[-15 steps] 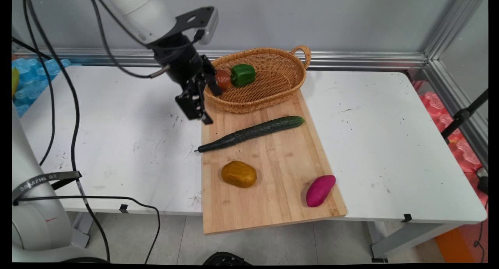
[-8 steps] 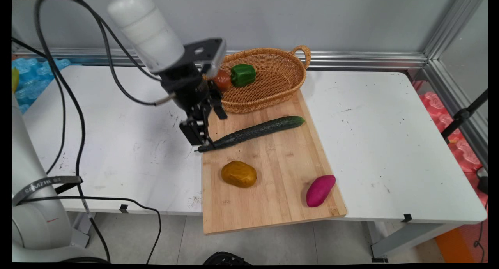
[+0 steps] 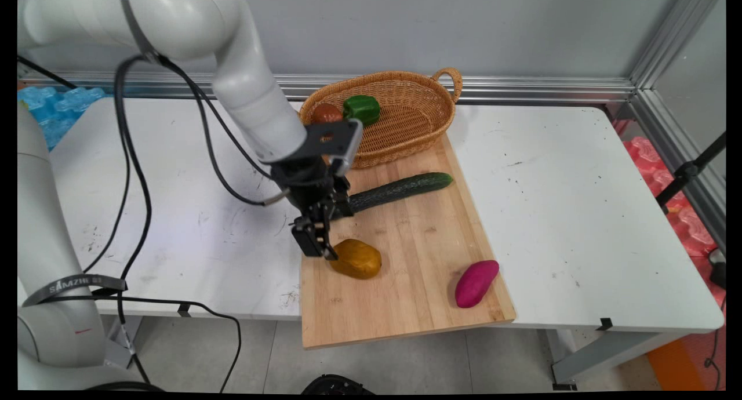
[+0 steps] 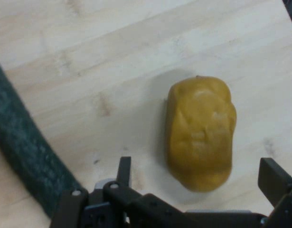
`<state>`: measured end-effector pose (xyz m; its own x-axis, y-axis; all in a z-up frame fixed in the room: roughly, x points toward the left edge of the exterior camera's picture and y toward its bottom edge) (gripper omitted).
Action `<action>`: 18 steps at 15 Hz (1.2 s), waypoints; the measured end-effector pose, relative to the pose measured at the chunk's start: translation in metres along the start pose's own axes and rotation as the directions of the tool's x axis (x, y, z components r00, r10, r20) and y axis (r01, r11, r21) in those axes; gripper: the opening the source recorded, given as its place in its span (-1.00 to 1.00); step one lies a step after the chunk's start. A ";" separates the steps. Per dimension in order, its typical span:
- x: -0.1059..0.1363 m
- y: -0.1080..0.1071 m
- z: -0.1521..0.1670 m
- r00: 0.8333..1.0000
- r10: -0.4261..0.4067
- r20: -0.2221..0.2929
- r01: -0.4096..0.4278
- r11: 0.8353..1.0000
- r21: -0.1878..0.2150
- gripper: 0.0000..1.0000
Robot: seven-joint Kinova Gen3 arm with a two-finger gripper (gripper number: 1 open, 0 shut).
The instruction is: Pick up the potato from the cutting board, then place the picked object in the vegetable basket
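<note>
We are looking down on a white surface [image 3: 556, 174], and lying across its near middle is a wooden board [image 3: 406, 284] that is overhanging the front edge. At the board's far end a wicker basket [image 3: 406, 127] is sitting, holding a green pepper [image 3: 362, 109] and a reddish tomato [image 3: 327, 113] side by side (the tomato is partly hidden behind the arm's bracket). A long dark cucumber [image 3: 400, 189] is lying slantwise across the board just in front of the basket, its left end covered by the arm. Near the board's front right corner a purple sweet potato [image 3: 476, 283] is resting, well apart from everything else.

Our gripper [image 3: 322, 250] is hanging low over the board's left edge, just beside the left end of a yellow-brown potato [image 3: 356, 258]. In the hand view the gripper [image 4: 198, 175] is standing wide open and holding nothing; one of its fingers [image 4: 124, 172] is showing on one side of the potato [image 4: 200, 132] and the other on the far side, with the potato's near end lying between them. The cucumber [image 4: 27, 152] is running along that view's left side.
</note>
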<state>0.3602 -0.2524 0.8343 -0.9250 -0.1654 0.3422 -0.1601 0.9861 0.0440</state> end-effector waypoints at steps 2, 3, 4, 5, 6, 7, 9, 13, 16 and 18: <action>0.002 -0.002 0.020 1.000 0.007 0.002 -0.007 1.000 -0.004 1.00; 0.003 -0.002 0.026 1.000 0.008 0.002 -0.008 1.000 -0.006 1.00; 0.004 -0.003 0.034 1.000 0.009 0.003 -0.009 1.000 -0.008 1.00; 0.005 -0.003 0.040 1.000 0.010 0.003 -0.010 1.000 -0.011 1.00; 0.006 -0.004 0.044 1.000 0.012 0.003 -0.012 1.000 -0.013 1.00; 0.006 -0.004 0.049 1.000 0.016 0.002 -0.016 1.000 -0.017 -1.00; 0.007 -0.004 0.052 1.000 0.023 0.000 -0.023 0.999 -0.023 -1.00; 0.010 -0.004 0.048 0.999 0.035 -0.014 -0.035 0.999 -0.031 -1.00; 0.015 -0.004 0.029 0.999 0.029 -0.027 -0.030 0.999 -0.024 -1.00; 0.021 -0.006 0.008 0.999 0.005 -0.039 -0.005 1.000 -0.008 -1.00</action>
<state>0.3395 -0.2619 0.8337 -0.9116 -0.1599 0.3787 -0.1525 0.9870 0.0497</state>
